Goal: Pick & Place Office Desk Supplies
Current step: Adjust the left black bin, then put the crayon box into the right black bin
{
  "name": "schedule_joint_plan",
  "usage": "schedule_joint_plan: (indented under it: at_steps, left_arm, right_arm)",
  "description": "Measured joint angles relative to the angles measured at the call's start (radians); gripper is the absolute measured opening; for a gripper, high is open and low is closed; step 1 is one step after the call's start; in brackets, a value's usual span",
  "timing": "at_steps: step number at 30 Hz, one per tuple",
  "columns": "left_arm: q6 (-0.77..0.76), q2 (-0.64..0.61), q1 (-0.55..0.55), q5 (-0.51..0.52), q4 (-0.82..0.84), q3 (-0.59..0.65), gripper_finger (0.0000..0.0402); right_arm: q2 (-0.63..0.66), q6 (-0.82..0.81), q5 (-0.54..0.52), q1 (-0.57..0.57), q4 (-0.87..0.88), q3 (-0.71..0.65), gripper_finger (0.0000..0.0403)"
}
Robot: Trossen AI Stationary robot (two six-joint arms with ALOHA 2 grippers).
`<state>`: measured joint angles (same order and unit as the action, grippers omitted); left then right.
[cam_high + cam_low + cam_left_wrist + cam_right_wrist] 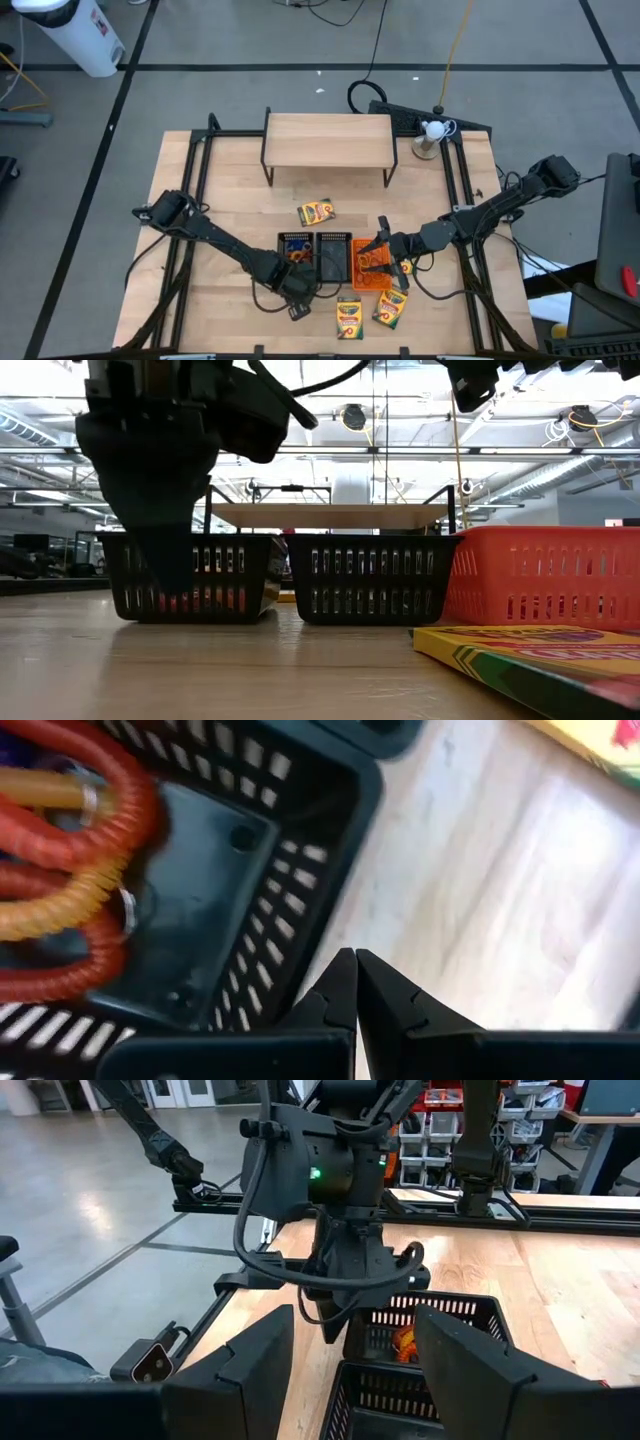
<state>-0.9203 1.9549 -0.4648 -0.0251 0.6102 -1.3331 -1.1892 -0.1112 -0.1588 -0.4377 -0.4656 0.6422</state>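
Three mesh trays stand in a row: a black one (pixel 295 248) holding red and orange rubber bands (pixel 60 850), a second black one (pixel 332 256), and an orange one (pixel 362 278). Crayon boxes lie flat on the table behind the trays (pixel 315 211) and in front of them (pixel 348 317) (pixel 390 308). My left gripper (pixel 355 970) is shut and points steeply down. Its tips are just outside the near wall (pixel 300 910) of the rubber-band tray and hold nothing. My right gripper (pixel 350 1370) hangs level and open above the orange tray and is empty.
A light wooden shelf (pixel 328 140) stands at the table's far side, and a small white ball on a stand (pixel 433 130) is at its right. Black rails (pixel 200 180) run along the table's left and right sides. Bare wood lies in front of the trays at the left.
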Motion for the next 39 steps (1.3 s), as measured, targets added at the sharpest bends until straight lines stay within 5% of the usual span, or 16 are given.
schedule_joint_plan:
  at_steps: [9,22,30,39]
  left_arm:
    - [0.113,-0.146,0.007,-0.042,-0.012,0.0,0.0]
    - [0.533,-0.395,0.182,0.366,0.048,0.0,0.0001]
    - [0.676,-0.393,0.378,0.304,0.121,0.001,0.004]
    - [0.677,-0.393,0.557,0.049,0.175,0.001,0.0121]
  right_arm:
    - [0.026,-0.031,-0.001,0.0,0.002,0.0,0.0196]
    - [0.211,0.052,-0.128,0.061,0.283,0.0,0.0196]
    - [0.212,0.178,-0.132,0.175,0.32,0.0,0.0196]
    - [0.206,0.141,-0.125,0.351,0.344,-0.001,0.0196]
